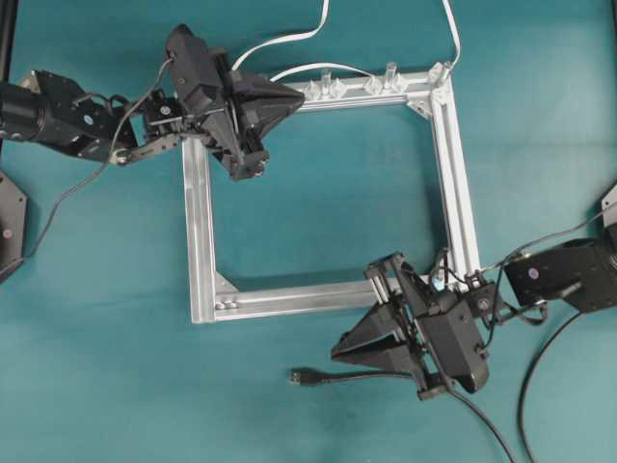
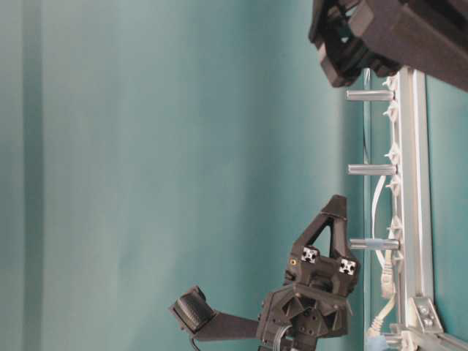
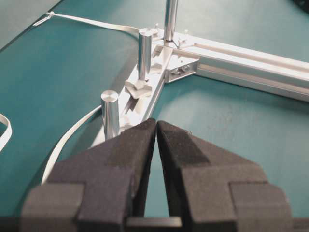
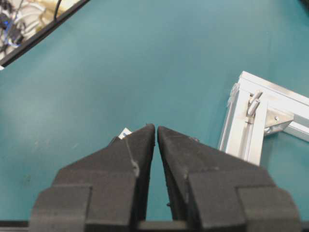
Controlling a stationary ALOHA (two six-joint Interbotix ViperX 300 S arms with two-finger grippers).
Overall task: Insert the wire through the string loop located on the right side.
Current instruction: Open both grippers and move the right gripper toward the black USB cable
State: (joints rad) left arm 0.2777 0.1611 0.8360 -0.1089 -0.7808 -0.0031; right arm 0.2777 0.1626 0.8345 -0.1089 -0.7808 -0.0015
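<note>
The wire [image 1: 386, 376] lies on the teal table in front of the frame. Its dark plug [image 1: 301, 377] points left, and the cable runs right under my right gripper. My right gripper [image 1: 335, 353] is shut and empty, hovering just above and right of the plug. In the right wrist view [image 4: 156, 126] the plug's pale tip [image 4: 124, 132] peeks out beside the left finger. The string loop [image 1: 441, 270] is a thin dark arch on the frame's right bar, behind the right wrist. My left gripper [image 1: 301, 94] [image 3: 156, 121] is shut and empty over the frame's top bar.
A square aluminium frame [image 1: 200, 222] lies flat on the table. Four upright metal posts [image 3: 110, 115] and clear clips [image 1: 374, 85] stand along its top bar. White flat cables [image 1: 289, 40] run off the far edge. A black arm cable [image 1: 540, 367] curves at the lower right.
</note>
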